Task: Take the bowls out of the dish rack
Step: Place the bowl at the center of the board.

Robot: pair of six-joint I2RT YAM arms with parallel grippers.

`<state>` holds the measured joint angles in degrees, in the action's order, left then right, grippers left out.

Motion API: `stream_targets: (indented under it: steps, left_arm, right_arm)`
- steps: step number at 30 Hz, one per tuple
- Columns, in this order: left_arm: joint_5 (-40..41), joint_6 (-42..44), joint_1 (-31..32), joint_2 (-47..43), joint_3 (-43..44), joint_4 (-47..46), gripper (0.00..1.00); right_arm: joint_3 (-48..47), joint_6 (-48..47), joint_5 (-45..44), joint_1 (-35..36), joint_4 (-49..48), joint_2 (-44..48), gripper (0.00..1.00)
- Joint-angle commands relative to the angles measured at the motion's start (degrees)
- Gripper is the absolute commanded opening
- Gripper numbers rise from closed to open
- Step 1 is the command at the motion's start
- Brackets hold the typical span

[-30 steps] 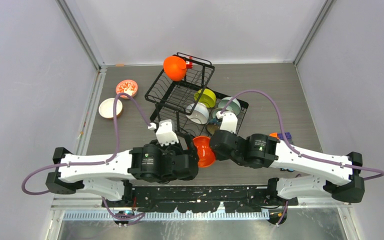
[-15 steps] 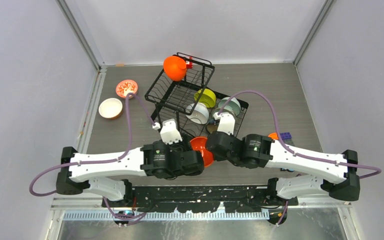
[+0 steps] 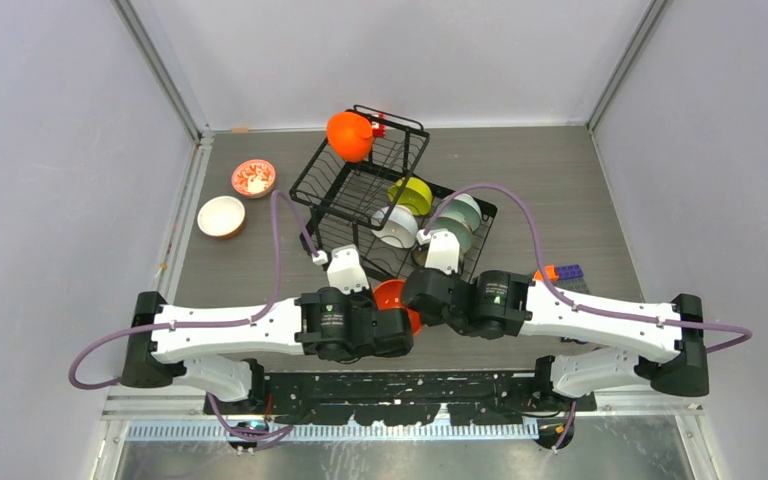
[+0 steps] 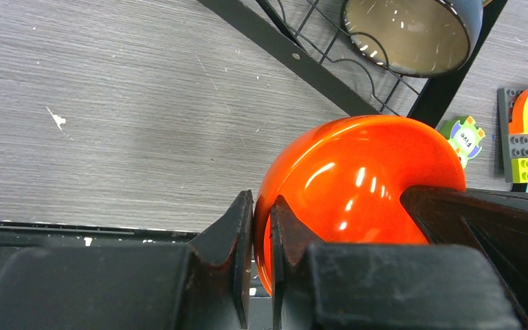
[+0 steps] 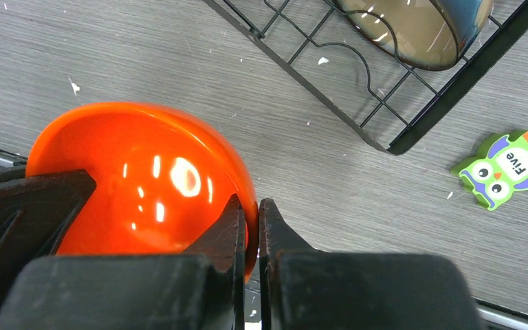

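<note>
My left arm point(image 3: 225, 330) and right arm point(image 3: 610, 330): white shells, black joint housings, a purple cable point(image 3: 484, 186) looping from each wrist; jaws matte black, scuffed.

Robotics lab test cell, viewed from overhead and from two wrist cameras. Plain pale lilac wall panels point(image 3: 50, 200) set in bare aluminium posts point(image 3: 163, 72) box in a grey wood-grain tabletop point(image 3: 580, 190). Two white-and-black robot arms, the left arm point(image 3: 230, 328) and the right arm point(image 3: 600, 315), are bolted to a black mounting rail point(image 3: 400, 385) at the near edge, and purple cables point(image 3: 500, 186) loop over them. Kitchenware and toys share the table: a black wire dish rack point(image 3: 345, 195), small bowls point(image 3: 396, 226), a glossy orange bowl point(image 4: 357, 179), toy blocks point(image 3: 560, 272) and an owl card point(image 5: 505, 168).
</note>
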<state>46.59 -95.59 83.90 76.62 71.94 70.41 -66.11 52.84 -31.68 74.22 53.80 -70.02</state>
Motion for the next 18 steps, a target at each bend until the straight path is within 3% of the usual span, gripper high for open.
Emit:
stream_targets:
  steps: [1,9,10,13,18]
  left_arm:
    - [0.98,-2.62,-0.31,-1.0,-0.95,0.01,0.08]
    - [0.71,-2.67,-0.31,-1.6,-1.73,-0.65,0.22]
    - [0.63,-2.67,-0.31,-1.75,-1.92,-0.94,0.21]
    - [0.2,-1.95,-0.31,-2.17,-2.85,-2.45,0.01]
    - [-0.4,-0.11,-0.31,-3.0,-4.06,-4.94,0.0]
  right_arm:
    - [-3.06,2.34,-2.61,0.42,-3.27,0.06,0.01]
    - [-2.96,2.1,-2.26,0.58,-3.85,-0.01,0.01]
    - [-2.95,2.09,-2.29,0.58,-3.81,0.02,0.01]
    - [-2.9,1.94,-2.03,0.58,-4.12,-0.03,0.01]
    - [-2.56,1.45,-0.93,0.66,-5.14,0.42,0.01]
